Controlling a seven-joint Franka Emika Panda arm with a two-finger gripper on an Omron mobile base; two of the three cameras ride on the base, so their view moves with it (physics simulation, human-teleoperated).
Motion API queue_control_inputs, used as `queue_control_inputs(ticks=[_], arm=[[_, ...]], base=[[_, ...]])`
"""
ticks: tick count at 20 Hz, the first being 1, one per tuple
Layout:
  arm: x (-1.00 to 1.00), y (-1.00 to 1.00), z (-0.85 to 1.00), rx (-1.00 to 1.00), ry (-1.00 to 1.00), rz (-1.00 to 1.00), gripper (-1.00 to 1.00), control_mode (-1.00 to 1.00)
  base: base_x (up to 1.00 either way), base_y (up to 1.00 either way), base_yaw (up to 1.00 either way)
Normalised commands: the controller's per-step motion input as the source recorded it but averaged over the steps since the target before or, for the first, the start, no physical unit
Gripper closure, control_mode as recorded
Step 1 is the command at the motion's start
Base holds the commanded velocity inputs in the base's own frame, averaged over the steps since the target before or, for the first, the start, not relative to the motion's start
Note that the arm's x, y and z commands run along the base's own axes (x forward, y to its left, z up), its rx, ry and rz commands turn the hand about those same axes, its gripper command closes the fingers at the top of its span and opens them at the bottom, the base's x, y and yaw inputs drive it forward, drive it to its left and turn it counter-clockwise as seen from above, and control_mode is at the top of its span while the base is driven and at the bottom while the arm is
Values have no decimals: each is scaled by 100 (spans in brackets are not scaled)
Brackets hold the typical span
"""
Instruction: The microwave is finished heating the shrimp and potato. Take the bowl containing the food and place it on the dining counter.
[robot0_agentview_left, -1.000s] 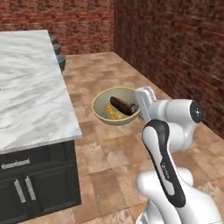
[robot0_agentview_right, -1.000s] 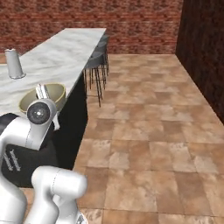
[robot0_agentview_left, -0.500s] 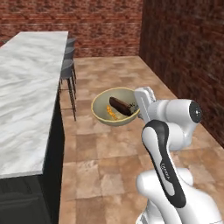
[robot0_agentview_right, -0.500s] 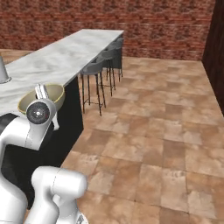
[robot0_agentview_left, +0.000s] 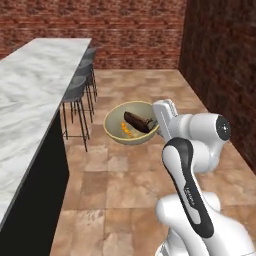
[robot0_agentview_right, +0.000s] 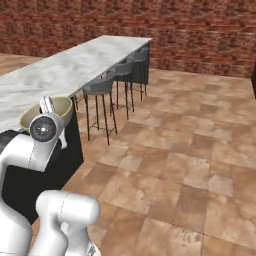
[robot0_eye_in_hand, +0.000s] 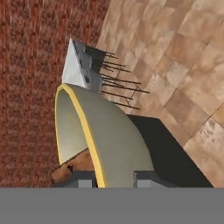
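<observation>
In the left base view the pincer (robot0_agentview_left: 159, 121) grips the bowl (robot0_agentview_left: 131, 126) by its rim over the tiled floor; the potato (robot0_agentview_left: 136, 121) and the shrimp (robot0_agentview_left: 127, 130) lie inside. The dining counter (robot0_agentview_left: 35, 100) stands left of it.

In the right base view the bowl (robot0_agentview_right: 46, 111) is just beyond the wrist, beside the counter edge.

In the hand view the fingertips (robot0_eye_in_hand: 148, 178) clamp the rim from both sides.

- The bowl (robot0_agentview_left: 131, 131) hangs in the gripper (robot0_agentview_left: 159, 119) above the tiled floor (robot0_agentview_left: 130, 165), right of the dining counter (robot0_agentview_left: 35, 95)
- The potato (robot0_agentview_left: 137, 121) and the shrimp (robot0_agentview_left: 126, 129) lie in the bowl, shrimp nearer the counter
- Bar stools (robot0_agentview_left: 77, 95) stand in a row along the counter's edge, beyond the bowl
- A brick wall (robot0_agentview_left: 100, 30) stands behind the counter's far end
</observation>
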Motion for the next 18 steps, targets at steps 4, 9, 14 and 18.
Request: queue_control_inputs(ticks=[4,9,14,18], arm=[[0,0,0,0,0,0,100,100],[0,0,0,0,0,0,100,100],[0,0,0,0,0,0,100,100],[0,0,0,0,0,0,100,100]], base=[[100,-34,17],[100,-11,22],[100,0,33],[100,0,43]])
